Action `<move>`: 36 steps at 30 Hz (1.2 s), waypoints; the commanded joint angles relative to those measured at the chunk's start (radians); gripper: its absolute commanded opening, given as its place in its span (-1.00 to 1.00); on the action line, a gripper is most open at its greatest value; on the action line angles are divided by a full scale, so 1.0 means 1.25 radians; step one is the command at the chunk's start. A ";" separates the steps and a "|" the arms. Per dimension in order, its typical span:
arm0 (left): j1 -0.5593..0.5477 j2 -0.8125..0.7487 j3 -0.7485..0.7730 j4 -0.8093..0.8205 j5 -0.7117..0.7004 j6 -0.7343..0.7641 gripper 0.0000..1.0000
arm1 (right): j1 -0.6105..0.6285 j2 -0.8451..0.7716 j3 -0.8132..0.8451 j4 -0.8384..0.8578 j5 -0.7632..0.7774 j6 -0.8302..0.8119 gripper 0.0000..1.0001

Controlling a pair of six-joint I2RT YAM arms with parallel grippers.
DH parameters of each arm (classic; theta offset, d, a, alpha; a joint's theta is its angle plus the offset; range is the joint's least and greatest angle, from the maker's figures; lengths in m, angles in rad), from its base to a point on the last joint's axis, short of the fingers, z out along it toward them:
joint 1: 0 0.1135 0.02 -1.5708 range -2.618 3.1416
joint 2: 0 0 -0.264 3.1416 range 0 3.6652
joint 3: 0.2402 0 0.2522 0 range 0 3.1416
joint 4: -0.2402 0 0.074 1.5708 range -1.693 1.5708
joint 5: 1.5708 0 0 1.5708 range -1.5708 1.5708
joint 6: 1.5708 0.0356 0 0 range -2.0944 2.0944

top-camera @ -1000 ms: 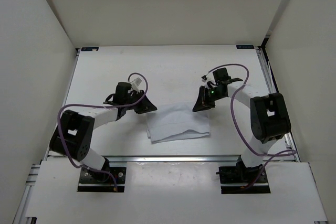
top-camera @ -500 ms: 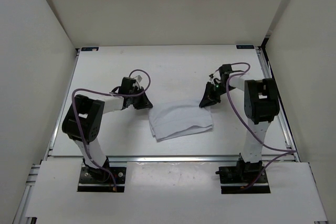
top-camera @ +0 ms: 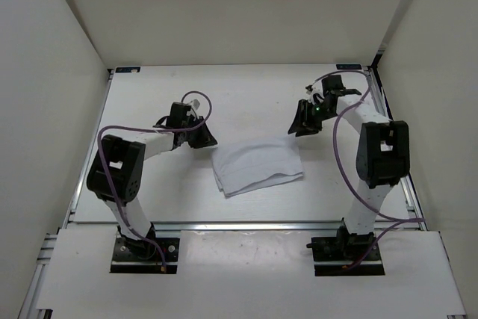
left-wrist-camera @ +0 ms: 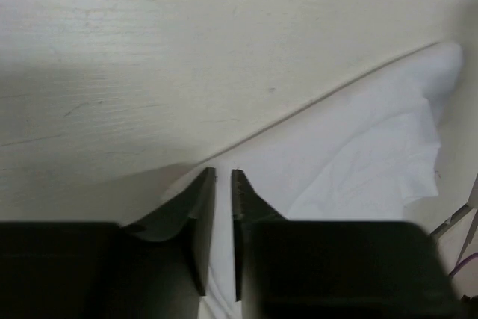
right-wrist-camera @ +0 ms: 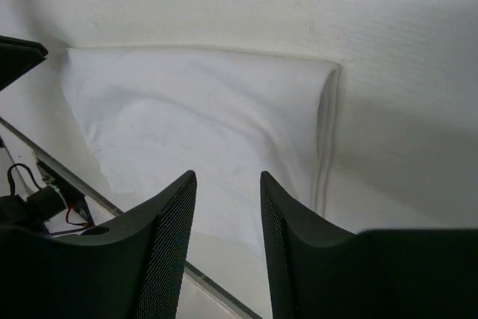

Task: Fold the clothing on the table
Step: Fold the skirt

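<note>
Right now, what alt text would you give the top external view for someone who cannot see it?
Folded white clothing lies in the middle of the table. The left gripper sits beside its far-left corner, the right gripper just beyond its far-right corner.

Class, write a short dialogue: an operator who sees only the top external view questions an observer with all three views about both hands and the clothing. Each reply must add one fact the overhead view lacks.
Operator: From above the right hand is a dark shape. Is it open?
Observer: Yes; its wrist view shows the fingers apart, nothing between them, the clothing lying beyond.
Operator: And the left hand?
Observer: Its fingers stand almost together, a thin slit between them, tips over the clothing's edge; whether fabric is pinched I cannot tell.
</note>
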 commanded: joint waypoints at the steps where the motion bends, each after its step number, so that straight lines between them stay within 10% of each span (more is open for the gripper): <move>1: -0.003 -0.110 -0.006 0.009 0.027 -0.017 -0.40 | -0.027 -0.082 -0.033 -0.054 0.068 -0.037 -0.09; 4: 0.003 -0.202 -0.062 0.033 0.050 -0.044 -0.06 | -0.056 -0.087 -0.071 -0.063 0.102 -0.065 -0.08; 13: -0.027 -0.392 -0.274 -0.066 -0.087 -0.028 -0.09 | -0.061 -0.036 -0.128 -0.027 0.062 -0.103 -0.07; 26: -0.089 -0.362 -0.329 -0.087 -0.201 -0.028 -0.11 | -0.019 0.042 -0.210 0.113 -0.111 -0.060 -0.11; 36: -0.142 -0.215 -0.288 -0.015 -0.159 -0.052 -0.16 | -0.020 0.004 -0.329 0.239 -0.185 0.011 -1.00</move>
